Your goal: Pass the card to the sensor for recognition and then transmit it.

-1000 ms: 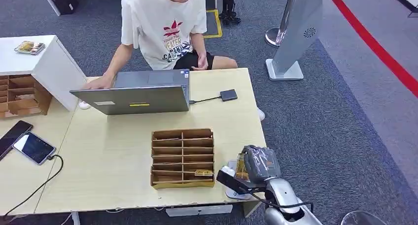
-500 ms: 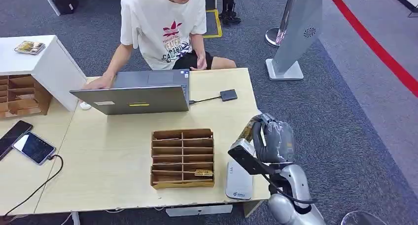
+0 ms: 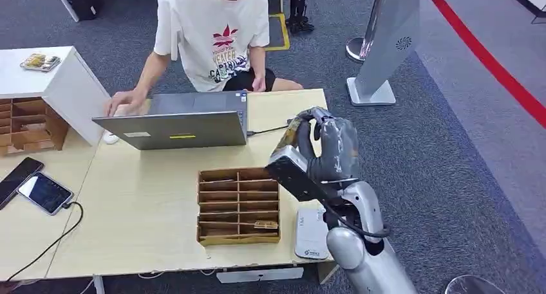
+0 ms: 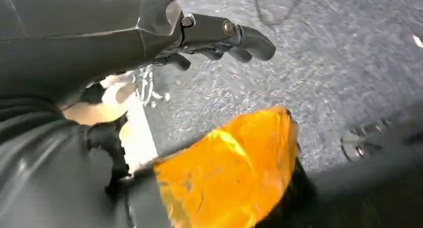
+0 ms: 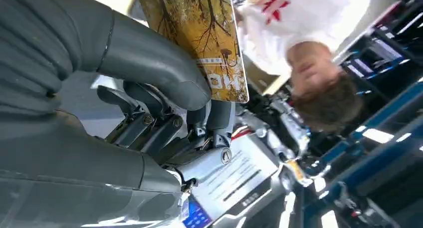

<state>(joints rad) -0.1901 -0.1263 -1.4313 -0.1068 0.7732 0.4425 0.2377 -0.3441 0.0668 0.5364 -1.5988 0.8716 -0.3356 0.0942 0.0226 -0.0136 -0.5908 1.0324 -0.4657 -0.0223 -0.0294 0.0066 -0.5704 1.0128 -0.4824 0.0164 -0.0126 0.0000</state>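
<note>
Pale wood worktop (image 3: pixel 148 197) carries a brown slotted tray (image 3: pixel 238 206), an open laptop (image 3: pixel 177 121) and a white sensor (image 3: pixel 312 233) lying flat just right of the tray near the front edge. From the head view the right hand (image 3: pixel 322 149) is raised above the worktop's right side, over the space between the tray and the back edge, fingers curled round a yellowish card (image 3: pixel 293 137) that stands on edge at its left side. A person (image 3: pixel 216 33) in a white shirt sits behind the laptop, one hand beside its left edge. Two phones (image 3: pixel 32 184) lie on the worktop to the left.

Left wrist view: the left hand (image 4: pixel 149 43) hangs over grey carpet (image 4: pixel 349 63), dark fingers loosely apart and nothing in them; an orange blurred shape (image 4: pixel 229 168) lies below it.

Right wrist view: the thick grey thumb (image 5: pixel 149 63) presses the card (image 5: pixel 199 33), printed with autumn trees, against the darker fingers (image 5: pixel 149 113) behind it; the person shows beyond
</note>
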